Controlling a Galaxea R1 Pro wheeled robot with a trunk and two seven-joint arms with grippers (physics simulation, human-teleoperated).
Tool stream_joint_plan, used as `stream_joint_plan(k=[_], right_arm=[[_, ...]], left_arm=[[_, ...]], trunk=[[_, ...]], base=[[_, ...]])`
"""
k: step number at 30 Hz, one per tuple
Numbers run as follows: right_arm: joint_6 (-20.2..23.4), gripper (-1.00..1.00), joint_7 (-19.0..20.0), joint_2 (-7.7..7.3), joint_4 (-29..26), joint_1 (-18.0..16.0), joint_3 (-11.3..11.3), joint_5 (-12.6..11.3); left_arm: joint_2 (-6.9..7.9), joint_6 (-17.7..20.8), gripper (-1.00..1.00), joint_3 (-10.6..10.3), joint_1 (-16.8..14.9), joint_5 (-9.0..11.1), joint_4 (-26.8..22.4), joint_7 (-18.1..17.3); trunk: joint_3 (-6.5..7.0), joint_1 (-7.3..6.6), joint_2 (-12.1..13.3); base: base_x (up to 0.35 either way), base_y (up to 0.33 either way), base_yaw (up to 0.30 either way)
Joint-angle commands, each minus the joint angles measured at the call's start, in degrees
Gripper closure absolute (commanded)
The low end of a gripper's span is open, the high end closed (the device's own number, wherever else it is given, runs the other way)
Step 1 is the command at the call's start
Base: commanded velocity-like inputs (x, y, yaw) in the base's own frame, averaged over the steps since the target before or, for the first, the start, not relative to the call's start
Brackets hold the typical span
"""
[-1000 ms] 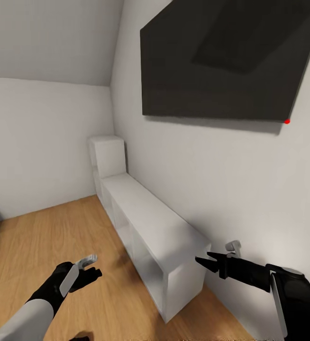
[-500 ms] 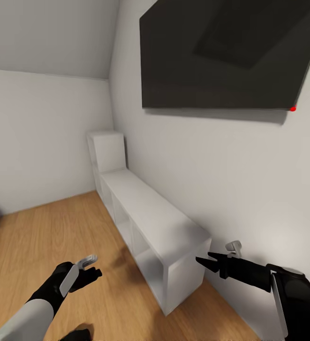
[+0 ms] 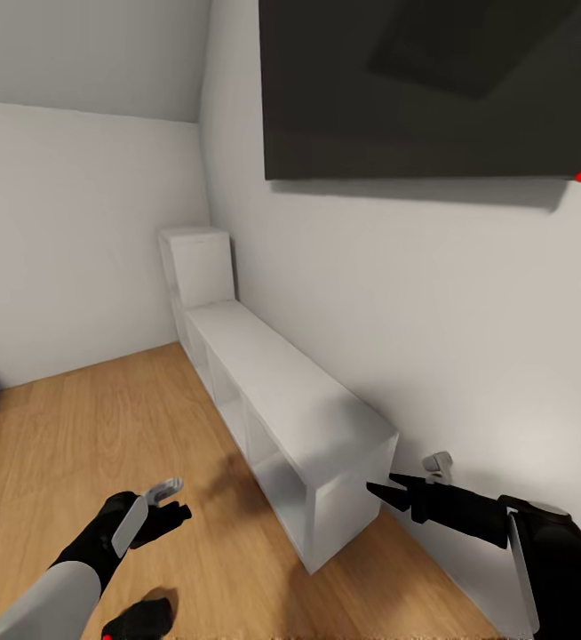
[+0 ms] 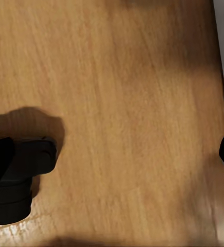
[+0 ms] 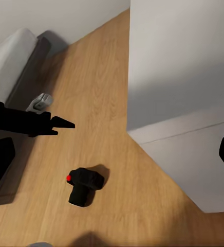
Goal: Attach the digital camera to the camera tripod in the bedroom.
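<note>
Left gripper (image 3: 168,498), jaws parted and holding nothing, hangs above the wood plank floor (image 3: 77,444). Right gripper (image 3: 395,490), likewise parted and empty, points toward the end of a low white open shelf unit (image 3: 299,418) standing against the wall. Digital camera (image 3: 138,618), a small black body with a red dot on top, lies on the floor near the robot, below the left gripper (image 5: 54,122); see also camera (image 5: 84,186). Large dark wall-mounted screen (image 3: 433,89) hangs above the shelf unit.
</note>
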Motion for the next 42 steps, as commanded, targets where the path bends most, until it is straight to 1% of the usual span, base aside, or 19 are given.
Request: stream_joint_plan(k=[1,27,31,33,34,37,38,42], right_arm=[[0.4,-1.0,0.6,0.02,-0.1,-0.1,-0.1,0.5],[0.3,-1.0,0.4,0.1,-0.1,-0.1,0.0,0.6],[0.2,-1.0,0.0,0.11,-0.1,-0.1,0.0,0.6],[0.2,-1.0,-0.3,0.11,-0.1,-0.1,0.0,0.6],[0.2,-1.0,-0.5,0.11,-0.1,-0.1,0.0,0.6],[0.2,-1.0,-0.6,0.13,-0.1,-0.1,0.0,0.6],[0.2,-1.0,-0.7,0.12,-0.1,-0.1,0.1,0.6],[0.3,-1.0,-0.7,0.11,-0.1,-0.1,0.1,0.6]], left_arm=[[-0.02,0.3,-1.0,0.1,0.0,0.6,-0.1,0.5],[-0.07,0.4,-1.0,0.2,0.0,0.7,-0.1,0.5],[-0.1,0.4,-1.0,0.3,0.0,1.1,-0.1,0.5],[-0.12,0.4,-1.0,0.3,0.0,2.3,-0.2,0.5],[-0.15,0.4,-1.0,0.3,0.0,3.5,-0.2,0.5],[-0.17,0.4,-1.0,0.3,0.0,5.6,-0.3,0.5],[-0.38,0.4,-1.0,0.2,0.0,8.4,-0.5,0.6],[-0.71,0.3,-1.0,0.2,0.0,10.1,-0.6,0.6]], trunk=[[-0.29,0.01,0.0],[-6.05,0.68,-0.4],[-6.93,0.78,-0.4],[-7.37,0.84,-0.5],[-7.6,0.86,-0.5],[-8.26,0.94,-0.5],[-8.48,0.96,-0.5],[-9.37,1.07,-0.6]], base=[[0.0,0.0,0.0],[0.0,0.0,0.0],[0.0,0.0,0.0],[0.0,0.0,0.0],[0.0,0.0,0.0],[0.0,0.0,0.0],[0.0,0.0,0.0],[0.0,0.0,0.0]])
